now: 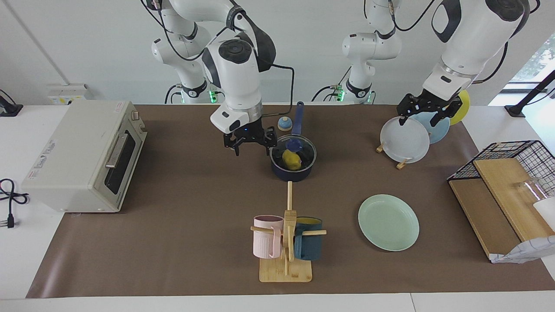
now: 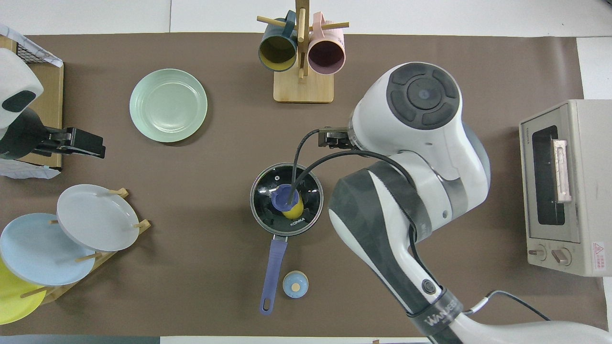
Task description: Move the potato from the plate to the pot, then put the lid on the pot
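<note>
Near the robots' edge, mid-table: pot (image 1: 291, 167) with lid (image 2: 287, 199) seated on it, potato (image 1: 292, 160) visible inside through the glass. Right gripper (image 1: 250, 141) hangs open and empty beside the pot, toward the right arm's end. Left gripper (image 1: 424, 107) open over the plate rack (image 1: 403, 141), waiting. Plate (image 1: 388, 222) bare, nearer the far edge. Lid looks stiff, fragile, slick glass; I'd take it by the knob (image 2: 285, 197) only.
</note>
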{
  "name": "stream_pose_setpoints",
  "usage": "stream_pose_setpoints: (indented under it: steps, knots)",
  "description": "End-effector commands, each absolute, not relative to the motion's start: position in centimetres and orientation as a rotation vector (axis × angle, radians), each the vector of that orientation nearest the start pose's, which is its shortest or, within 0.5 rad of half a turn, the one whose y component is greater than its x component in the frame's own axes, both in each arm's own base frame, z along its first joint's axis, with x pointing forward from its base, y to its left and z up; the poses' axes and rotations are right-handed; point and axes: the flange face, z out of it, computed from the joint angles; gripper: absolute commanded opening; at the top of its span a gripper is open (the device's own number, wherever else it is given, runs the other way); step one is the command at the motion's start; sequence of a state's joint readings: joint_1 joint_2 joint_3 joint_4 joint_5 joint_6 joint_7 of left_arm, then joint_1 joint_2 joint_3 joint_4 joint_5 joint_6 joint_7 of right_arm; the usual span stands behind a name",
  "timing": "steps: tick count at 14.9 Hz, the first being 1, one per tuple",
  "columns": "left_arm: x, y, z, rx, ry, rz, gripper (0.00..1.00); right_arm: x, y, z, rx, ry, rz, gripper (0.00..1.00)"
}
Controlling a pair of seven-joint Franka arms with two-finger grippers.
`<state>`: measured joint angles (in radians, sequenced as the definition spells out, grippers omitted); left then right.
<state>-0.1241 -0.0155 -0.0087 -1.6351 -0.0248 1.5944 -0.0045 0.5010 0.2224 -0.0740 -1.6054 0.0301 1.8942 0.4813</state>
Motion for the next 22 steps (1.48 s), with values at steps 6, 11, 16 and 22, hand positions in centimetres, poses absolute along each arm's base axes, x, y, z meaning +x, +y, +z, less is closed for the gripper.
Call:
stream_pose_setpoints:
  steps: [6,11,16,22]
  knots:
    - [53.8,-7.5,60.8,-3.152,0.21,0.038,1.0,55.5,10.4,58.1,-3.117,-0.042,0.088,1.0]
    - [53.7,-7.7,60.8,-3.151,0.217,0.048,1.0,54.9,2.7,59.9,-3.144,-0.08,0.132,1.0]
    - [53.7,-7.8,60.8,-3.151,0.219,0.043,1.0,54.2,0.7,59.3,-3.189,-0.042,0.119,1.0]
    - [53.7,-7.8,60.8,-3.151,0.219,0.053,1.0,54.3,-0.3,59.4,-3.192,0.0,0.112,1.0]
